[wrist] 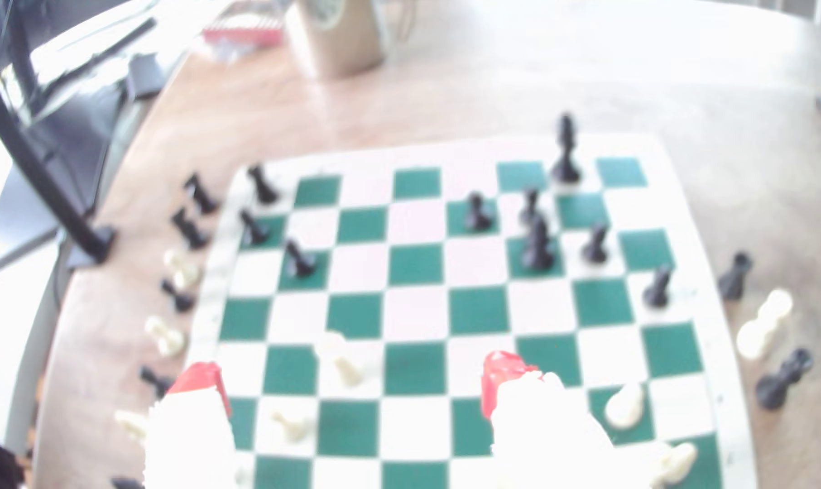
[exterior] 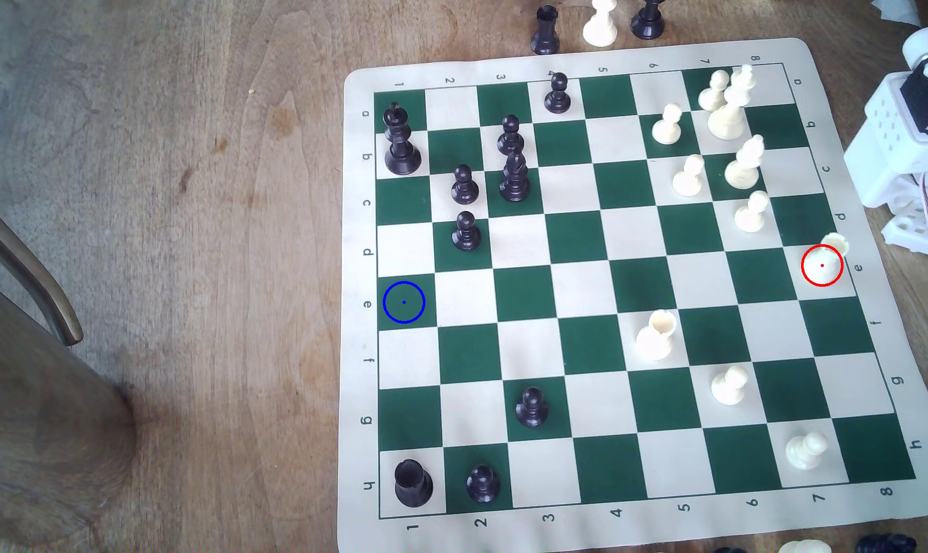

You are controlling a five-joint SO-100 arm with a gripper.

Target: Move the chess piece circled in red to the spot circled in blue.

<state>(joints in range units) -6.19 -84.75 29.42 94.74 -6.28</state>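
The chess piece, a short cream rook (exterior: pixel 832 248), stands at the board's edge on the exterior view's right, on a pale square of row e, with a red ring over it. The spot (exterior: pixel 403 302) is a dark green square with a blue ring, at the opposite end of the same row. The squares between them hold no pieces. My white arm (exterior: pixel 913 122) sits off the board beyond the rook. In the blurred wrist view my gripper (wrist: pixel 352 383) is open, its red-tipped fingers (wrist: pixel 501 376) wide apart above the board, holding nothing.
A second cream rook (exterior: pixel 655 336) stands one row nearer in mid-board. Black pawns (exterior: pixel 466 231) stand just above the blue ring's row; a black rook (exterior: pixel 412 483) fills the near corner. Captured pieces (exterior: pixel 600 24) lie off the mat. A metal mug with a curved handle is at left.
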